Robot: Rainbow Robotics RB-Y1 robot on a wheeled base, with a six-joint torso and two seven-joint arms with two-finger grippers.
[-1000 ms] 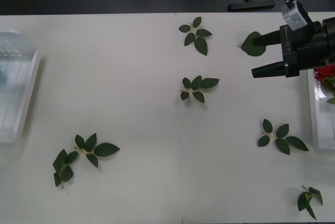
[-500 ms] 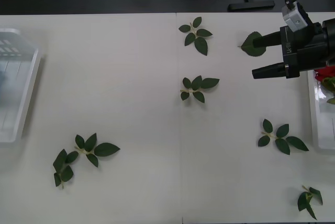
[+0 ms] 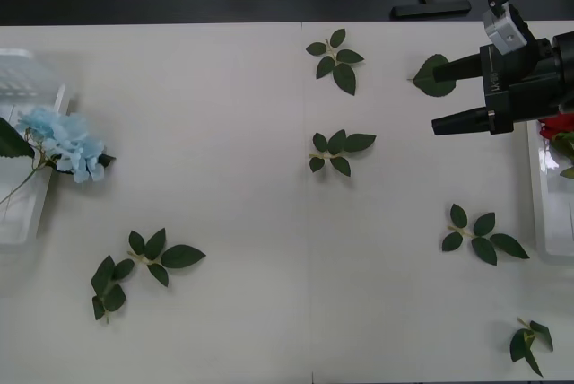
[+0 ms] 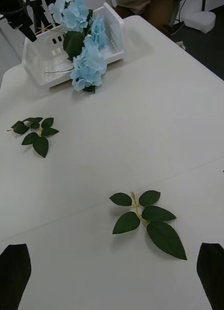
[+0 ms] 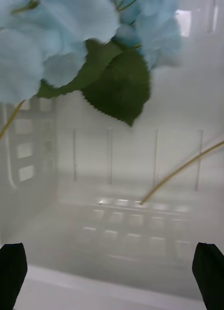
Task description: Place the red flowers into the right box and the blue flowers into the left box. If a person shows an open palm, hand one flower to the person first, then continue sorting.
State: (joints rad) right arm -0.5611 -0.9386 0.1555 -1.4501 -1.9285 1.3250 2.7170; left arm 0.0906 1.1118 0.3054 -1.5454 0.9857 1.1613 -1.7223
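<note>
Since half a second ago a blue flower (image 3: 63, 146) has landed across the left box's (image 3: 31, 213) rim at frame left, head overhanging the table, so the drop looks incomplete; both the left gripper (image 5: 111, 278) and right gripper (image 3: 446, 95) stand open, empty.

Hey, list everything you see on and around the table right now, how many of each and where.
table: one, white, under everything
left box: one, translucent white, table's left edge
right box: one, white, table's right edge
blue flowers: at least three pale blue heads, in the left box, one hanging over its rim
red flowers: count unclear, red, in the right box
leaf sprigs: seven, dark green, scattered on the table
right pincer: black, open, beside the right box
left pincer: black, open, over the left box
</note>
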